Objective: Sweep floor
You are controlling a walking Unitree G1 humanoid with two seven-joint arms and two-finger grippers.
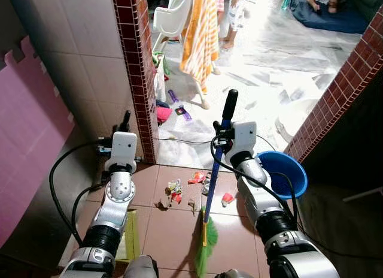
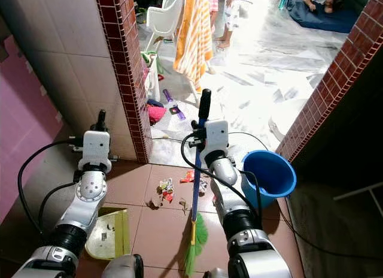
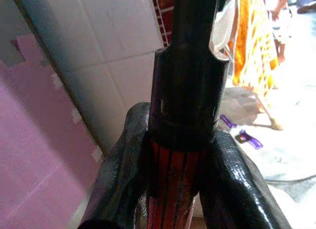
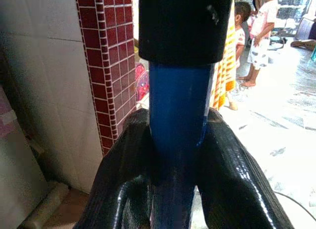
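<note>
While the right hand (image 4: 180,189) grips the smooth blue broom (image 1: 216,170), the left hand (image 3: 173,189) clamps a ribbed dustpan handle (image 3: 185,91)

Bright bg glare, dim foreground.

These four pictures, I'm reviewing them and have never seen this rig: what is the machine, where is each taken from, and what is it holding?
It is a walking humanoid robot with two silver arms. The two wide pictures come from the twin cameras on its head, looking down at the floor ahead; they show the same scene. The two close-ups come from cameras on its wrists, looking along the black fingers.

The right end effector is shut on the blue handle of a broom, whose green bristles rest on the brown tiles. The left end effector is shut on the dark upright handle of a yellow-green dustpan on the floor by the left arm.

A small pile of litter lies on the tiles before the broom, and a blue bucket sits beside the right arm. People stand in the bright room beyond.
</note>
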